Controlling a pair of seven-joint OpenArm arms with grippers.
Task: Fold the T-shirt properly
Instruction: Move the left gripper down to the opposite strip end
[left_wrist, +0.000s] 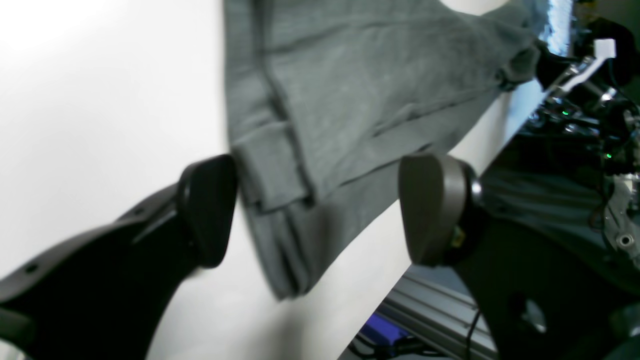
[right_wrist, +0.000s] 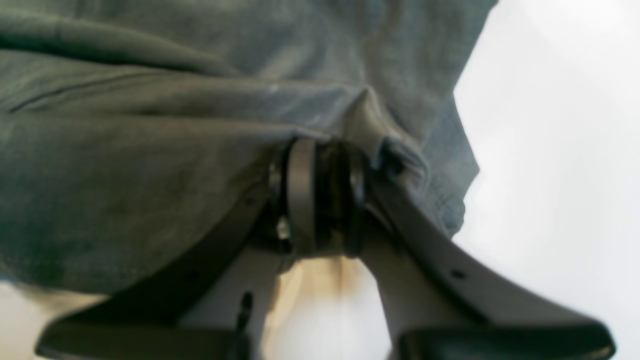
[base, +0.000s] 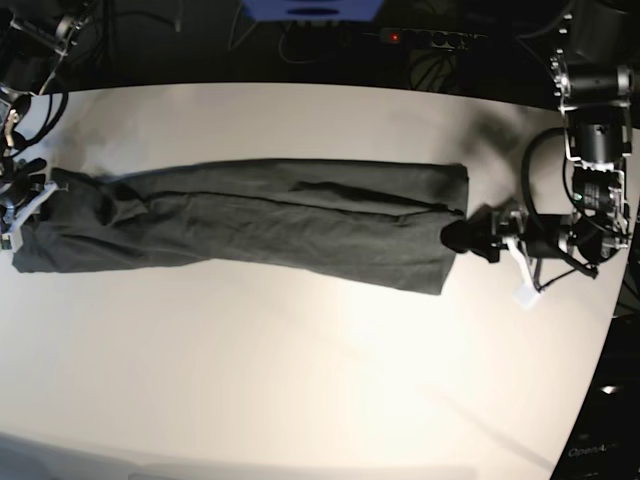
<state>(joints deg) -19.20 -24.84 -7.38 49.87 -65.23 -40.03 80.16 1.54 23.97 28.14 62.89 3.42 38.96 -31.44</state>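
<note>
Black left claw (left_wrist: 320, 210) spread wide over my T-shirt (base: 270, 225) corner — right claw (right_wrist: 320, 195) pinches the far end — cloth stretched long across the white surface (base: 320, 380).

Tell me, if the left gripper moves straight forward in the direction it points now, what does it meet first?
Probably the T-shirt. The left gripper is open, and the shirt's folded end lies between and just ahead of its fingers. How high it hangs above the cloth is unclear, so it may press the white table too.

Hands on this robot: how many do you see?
2. The left hand sits open at one end of the T-shirt; the right hand pinches the opposite end.
</note>
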